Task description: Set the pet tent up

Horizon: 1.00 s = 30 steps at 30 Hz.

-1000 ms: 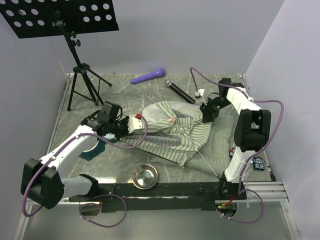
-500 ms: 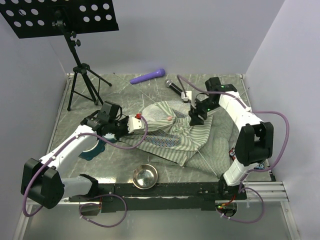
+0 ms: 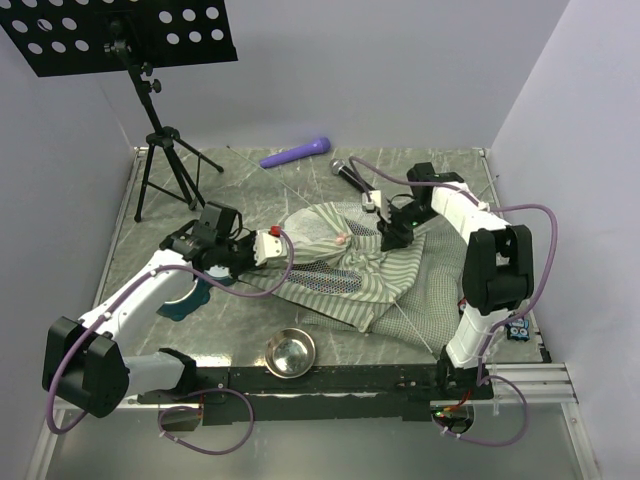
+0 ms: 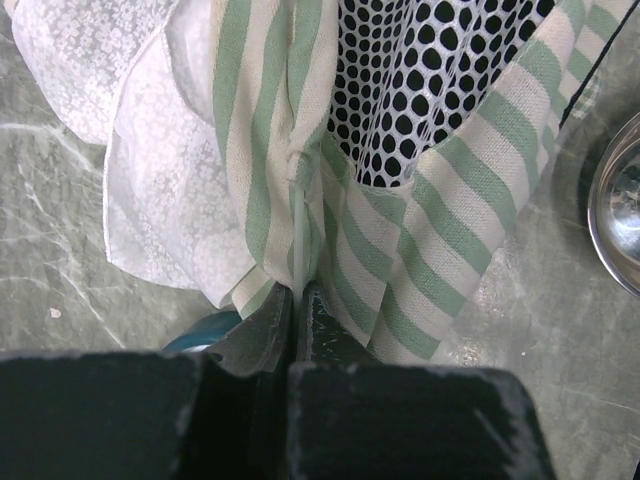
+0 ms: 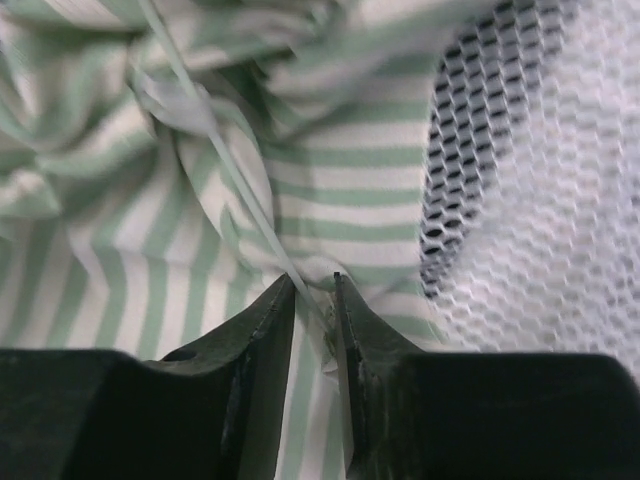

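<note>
The pet tent (image 3: 340,262) lies collapsed mid-table, a heap of green-and-white stripes and mesh. Its checked cushion mat (image 3: 440,292) spreads out to the right. My left gripper (image 3: 262,248) sits at the tent's left edge. In the left wrist view that gripper (image 4: 297,300) is shut on a thin white pole (image 4: 297,235) that runs into a striped sleeve. My right gripper (image 3: 390,238) is down on the tent's upper right. In the right wrist view it (image 5: 313,300) is still closing over the striped fabric (image 5: 330,200), and a thin pole (image 5: 230,165) crosses between its jaws.
A steel bowl (image 3: 290,352) stands near the front edge and shows at the right edge of the left wrist view (image 4: 620,215). A teal bowl holder (image 3: 186,300) lies under my left arm. Along the back are a music-stand tripod (image 3: 165,172), a purple tube (image 3: 296,153) and a microphone (image 3: 352,176).
My right arm has swung left from the tent's right edge onto the fabric. Its jaws opened wide, then began closing around the thin pole. The left arm and its grip have not moved.
</note>
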{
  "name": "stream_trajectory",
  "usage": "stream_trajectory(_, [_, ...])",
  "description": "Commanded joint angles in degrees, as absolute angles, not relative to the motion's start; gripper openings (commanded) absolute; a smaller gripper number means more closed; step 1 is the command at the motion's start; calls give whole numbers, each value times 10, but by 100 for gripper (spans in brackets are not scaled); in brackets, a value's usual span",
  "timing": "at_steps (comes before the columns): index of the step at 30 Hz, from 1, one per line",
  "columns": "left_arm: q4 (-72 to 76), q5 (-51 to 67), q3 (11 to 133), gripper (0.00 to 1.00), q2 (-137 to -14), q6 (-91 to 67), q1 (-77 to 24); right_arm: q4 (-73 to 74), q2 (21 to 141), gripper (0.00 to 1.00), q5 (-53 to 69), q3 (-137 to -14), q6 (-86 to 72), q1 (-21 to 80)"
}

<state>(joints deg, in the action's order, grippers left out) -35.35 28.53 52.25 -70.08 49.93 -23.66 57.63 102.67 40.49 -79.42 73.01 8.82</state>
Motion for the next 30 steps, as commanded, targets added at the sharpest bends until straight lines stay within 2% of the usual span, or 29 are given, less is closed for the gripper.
stream_trajectory(1, [-347,295,534,1,-694,512,-226,581,1041,32,367,-802,781,51])
stream_trajectory(5, [-346,299,541,1,-700,506,-226,574,1042,26,373,-799,777,62])
stream_trajectory(6, [-346,300,542,1,-701,505,-226,571,1042,22,373,-798,775,67])
stream_trajectory(8, [-347,300,547,1,-703,504,-226,565,1042,4,373,-794,773,74])
stream_trajectory(9, [-348,299,548,1,-704,504,-226,559,1040,0,371,-789,773,76])
stream_trajectory(12, [-360,308,562,2,-705,502,-226,550,1030,0,373,-783,766,76])
stream_trajectory(13, [-362,312,570,9,-704,493,-226,548,1025,0,376,-782,759,76])
stream_trajectory(15, [-361,330,591,34,-698,473,-226,543,1013,0,386,-780,748,76])
stream_trajectory(17, [-352,349,614,55,-690,444,-226,542,1002,0,400,-777,737,77])
stream_trajectory(19, [-324,355,629,64,-682,408,-226,548,997,0,411,-778,729,80])
stream_trajectory(23, [-291,369,658,62,-690,379,-230,548,994,0,418,-776,715,87])
stream_trajectory(30, [-229,339,668,51,-744,329,-309,554,993,0,448,-795,675,98])
